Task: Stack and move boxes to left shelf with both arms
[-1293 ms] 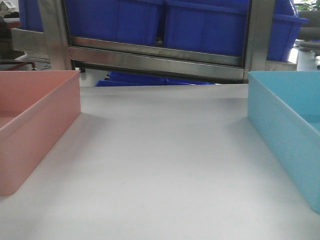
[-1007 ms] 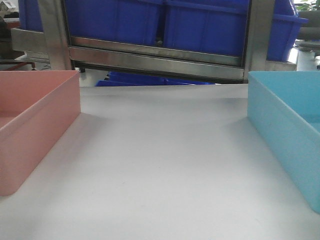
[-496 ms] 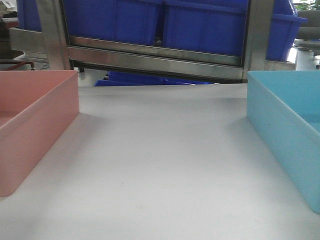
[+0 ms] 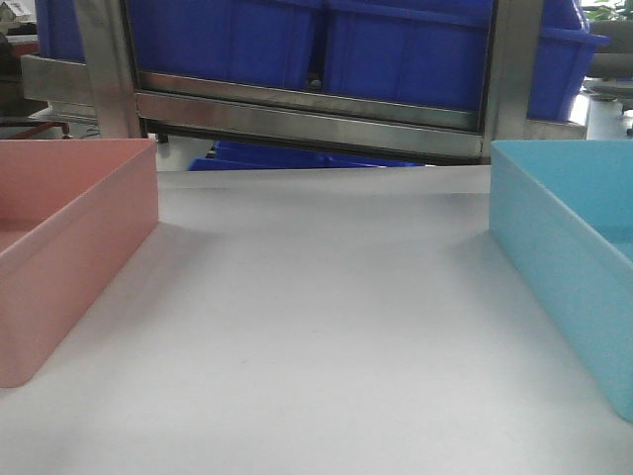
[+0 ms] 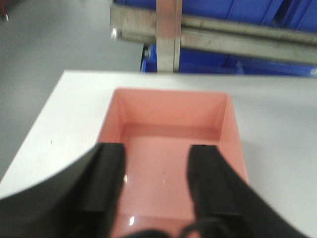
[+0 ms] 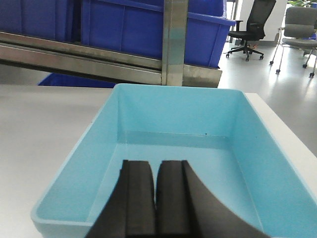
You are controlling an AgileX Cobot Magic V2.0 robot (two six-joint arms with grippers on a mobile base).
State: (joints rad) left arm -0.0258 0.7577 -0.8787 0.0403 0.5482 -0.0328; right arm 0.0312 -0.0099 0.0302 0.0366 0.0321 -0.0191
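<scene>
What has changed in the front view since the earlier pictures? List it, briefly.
Nothing has visibly changed. The pink box and the light blue box sit apart and unstacked on the white table, where they were before. The steel rack and the dark blue bins behind them are also in the same places.

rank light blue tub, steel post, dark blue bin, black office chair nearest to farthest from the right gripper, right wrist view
1. light blue tub, directly under the right gripper.
2. steel post, just beyond the tub's far wall.
3. dark blue bin, behind the post.
4. black office chair, far back right.
</scene>
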